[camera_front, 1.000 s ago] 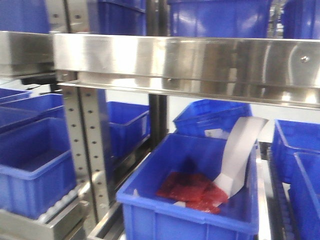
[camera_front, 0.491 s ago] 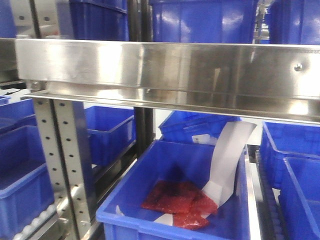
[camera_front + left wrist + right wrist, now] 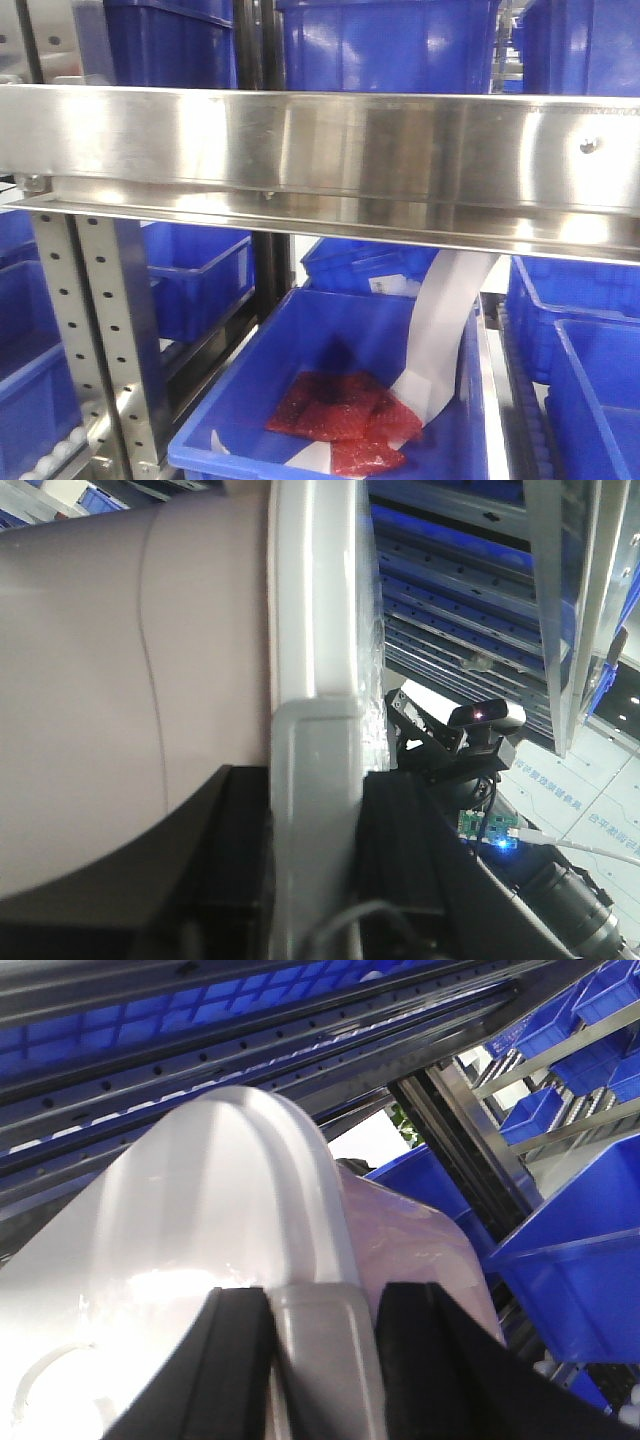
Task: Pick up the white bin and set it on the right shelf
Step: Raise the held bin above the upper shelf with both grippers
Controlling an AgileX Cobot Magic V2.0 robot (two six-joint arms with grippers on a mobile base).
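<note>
**Two arms, one white bin, shelf dead ahead**

Both my arms hold the white bin (image 3: 100,680) off the ground between them. My left jaws are closed on a moulded tab of its lid rim, one black pad on each side. My right jaws clamp a matching tab the same way, with the pale lid rising away from them in the right wrist view. So the grab looks done, and I judge this to be the carry, with the placing not yet begun.

The right shelf (image 3: 400,140) fills the front view, its brushed rail straight across and a perforated post (image 3: 90,320) below on the left. The next move calls for a free level, then a level lift with both arms together and a slide in over the rail, without tilting the bin.

That free level is what I cannot find. Above the rail stand blue crates (image 3: 380,40). Below it sits another blue crate (image 3: 330,320) with red packets (image 3: 340,410) and a white paper strip (image 3: 440,330) in it. The front view shows nothing of the bin, so its height against the rail is unknown. Each wrist view cuts off the bin's base and far end
</note>
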